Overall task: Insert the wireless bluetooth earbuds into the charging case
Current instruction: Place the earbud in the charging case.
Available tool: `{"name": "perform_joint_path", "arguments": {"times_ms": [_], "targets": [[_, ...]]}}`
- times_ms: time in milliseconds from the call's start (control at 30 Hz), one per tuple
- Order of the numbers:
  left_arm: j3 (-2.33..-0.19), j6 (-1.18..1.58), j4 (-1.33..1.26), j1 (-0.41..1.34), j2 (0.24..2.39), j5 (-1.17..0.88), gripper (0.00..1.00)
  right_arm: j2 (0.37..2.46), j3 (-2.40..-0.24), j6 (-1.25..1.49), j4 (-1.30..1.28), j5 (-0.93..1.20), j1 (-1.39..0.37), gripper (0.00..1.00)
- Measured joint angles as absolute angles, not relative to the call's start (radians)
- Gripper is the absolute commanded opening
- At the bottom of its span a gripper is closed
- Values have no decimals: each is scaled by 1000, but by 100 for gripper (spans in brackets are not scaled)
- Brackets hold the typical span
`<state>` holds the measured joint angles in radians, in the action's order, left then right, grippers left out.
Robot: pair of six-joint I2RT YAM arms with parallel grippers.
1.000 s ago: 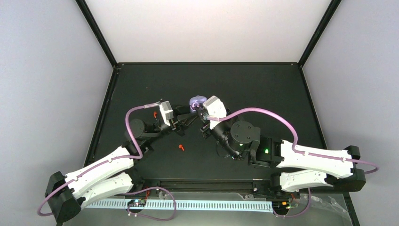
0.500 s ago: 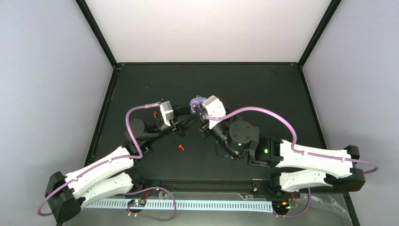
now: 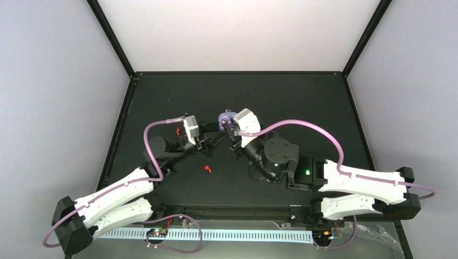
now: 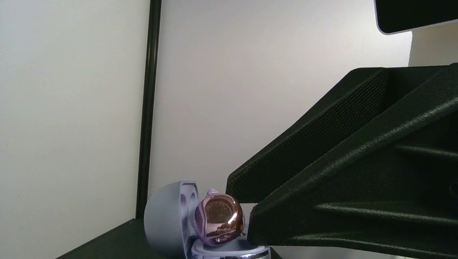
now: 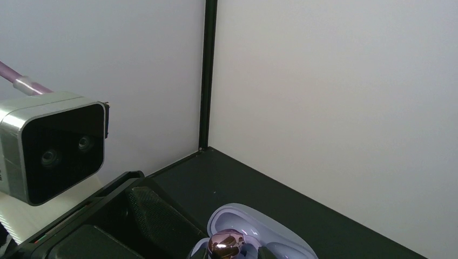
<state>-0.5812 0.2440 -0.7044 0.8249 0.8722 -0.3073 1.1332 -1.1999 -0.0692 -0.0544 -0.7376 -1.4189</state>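
A small red-orange piece is lying on the bench nearest the arm bases, too small to show its long axis. Beyond it the left arm is stretching in low, the left claw just beside the charging case. The right arm is curling in, the right claw over the case. I cannot tell whether either claw is spread or pinching. A glossy lavender earbud is standing roughly upright at the open case's mouth, its mirrored face toward the left claw.
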Motion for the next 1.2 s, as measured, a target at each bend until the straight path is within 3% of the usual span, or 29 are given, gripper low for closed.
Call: {"name": "perform_joint_path", "arguments": {"times_ms": [1200], "targets": [[-528,465,-850,825,886,-312,2,1115,-1247,64,-175,-691,-1391,39]]}}
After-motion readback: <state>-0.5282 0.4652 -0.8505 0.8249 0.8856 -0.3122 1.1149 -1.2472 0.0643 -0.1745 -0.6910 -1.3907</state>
